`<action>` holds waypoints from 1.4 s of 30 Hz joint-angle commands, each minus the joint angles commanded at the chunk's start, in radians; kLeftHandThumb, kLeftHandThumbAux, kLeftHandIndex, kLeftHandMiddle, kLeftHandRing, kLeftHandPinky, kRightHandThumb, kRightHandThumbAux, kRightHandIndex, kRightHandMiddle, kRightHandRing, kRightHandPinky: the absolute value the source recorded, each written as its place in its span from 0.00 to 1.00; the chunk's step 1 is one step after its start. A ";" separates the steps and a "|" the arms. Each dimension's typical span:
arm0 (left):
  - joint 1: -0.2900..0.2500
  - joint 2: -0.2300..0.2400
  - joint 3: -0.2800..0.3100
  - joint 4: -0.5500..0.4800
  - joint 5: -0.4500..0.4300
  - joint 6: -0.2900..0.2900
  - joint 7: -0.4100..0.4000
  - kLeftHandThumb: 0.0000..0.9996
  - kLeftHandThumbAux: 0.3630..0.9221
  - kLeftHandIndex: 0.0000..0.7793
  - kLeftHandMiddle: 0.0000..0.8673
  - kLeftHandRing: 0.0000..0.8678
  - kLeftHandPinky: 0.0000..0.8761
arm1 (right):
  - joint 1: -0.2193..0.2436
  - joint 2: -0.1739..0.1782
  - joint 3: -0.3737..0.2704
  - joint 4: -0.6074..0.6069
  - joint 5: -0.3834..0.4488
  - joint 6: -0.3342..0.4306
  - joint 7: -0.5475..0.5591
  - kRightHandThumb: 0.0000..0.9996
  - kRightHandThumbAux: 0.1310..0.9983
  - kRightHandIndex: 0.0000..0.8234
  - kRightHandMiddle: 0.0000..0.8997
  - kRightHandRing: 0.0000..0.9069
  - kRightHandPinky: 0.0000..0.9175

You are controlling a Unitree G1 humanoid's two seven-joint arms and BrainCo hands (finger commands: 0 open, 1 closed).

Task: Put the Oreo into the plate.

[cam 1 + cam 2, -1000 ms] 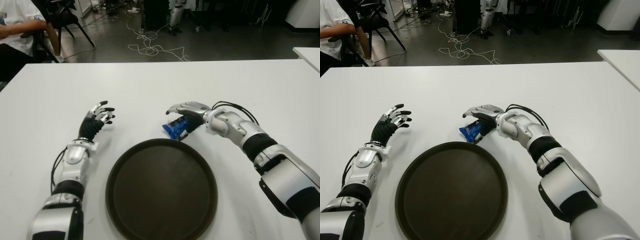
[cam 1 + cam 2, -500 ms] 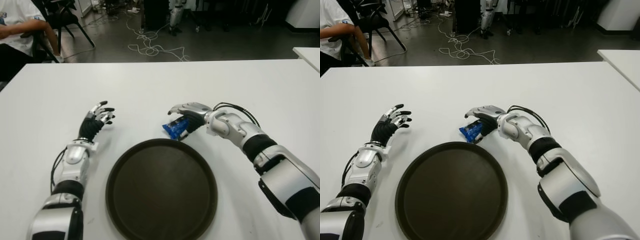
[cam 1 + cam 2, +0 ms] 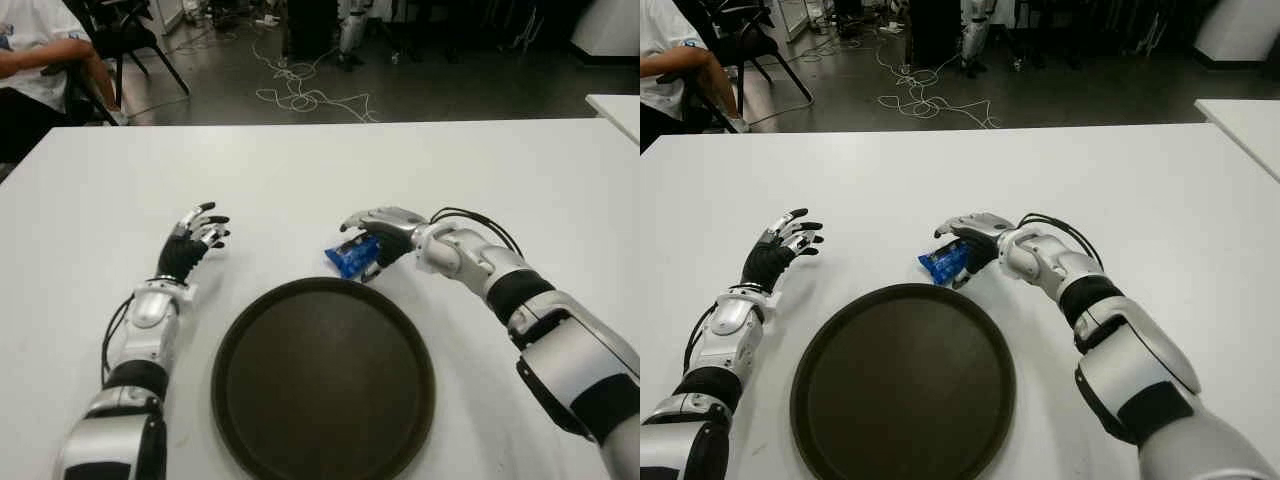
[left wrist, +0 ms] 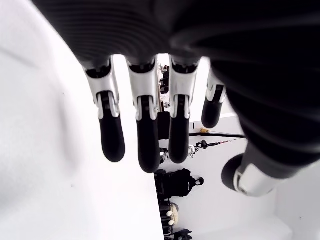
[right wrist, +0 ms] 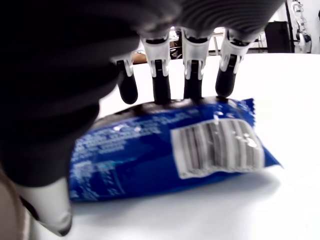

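Note:
The Oreo (image 3: 352,257) is a blue packet lying flat on the white table (image 3: 300,170), just past the far rim of the dark round plate (image 3: 322,380). My right hand (image 3: 378,235) is cupped over the packet from its right side. In the right wrist view its fingers (image 5: 161,85) reach straight over the packet (image 5: 165,150) with their tips at its far edge, and the thumb (image 5: 47,210) stands apart on the near side. The hand is open, not clamped on the packet. My left hand (image 3: 200,228) shows open to the left of the plate, holding nothing.
A seated person (image 3: 40,60) and a chair (image 3: 135,35) are beyond the table's far left corner. Cables (image 3: 300,95) lie on the floor behind the table. A second white table (image 3: 615,105) shows at the far right.
My right hand has shifted slightly to the right over the packet. The packet, the plate and the left hand have not moved.

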 joint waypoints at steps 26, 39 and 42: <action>-0.002 -0.018 0.000 -0.004 0.001 0.002 0.016 0.16 0.46 0.23 0.36 0.37 0.40 | -0.006 0.025 0.007 0.107 -0.011 0.015 -0.078 0.00 0.76 0.33 0.29 0.28 0.26; 0.004 -0.020 0.000 -0.010 0.004 0.000 0.023 0.19 0.43 0.21 0.35 0.39 0.43 | -0.004 0.020 0.006 0.112 -0.011 0.007 -0.114 0.00 0.72 0.27 0.25 0.24 0.22; 0.006 -0.022 0.001 -0.012 0.002 -0.002 0.024 0.20 0.42 0.21 0.35 0.39 0.44 | -0.001 0.016 0.006 0.110 -0.011 -0.009 -0.135 0.00 0.71 0.27 0.25 0.24 0.23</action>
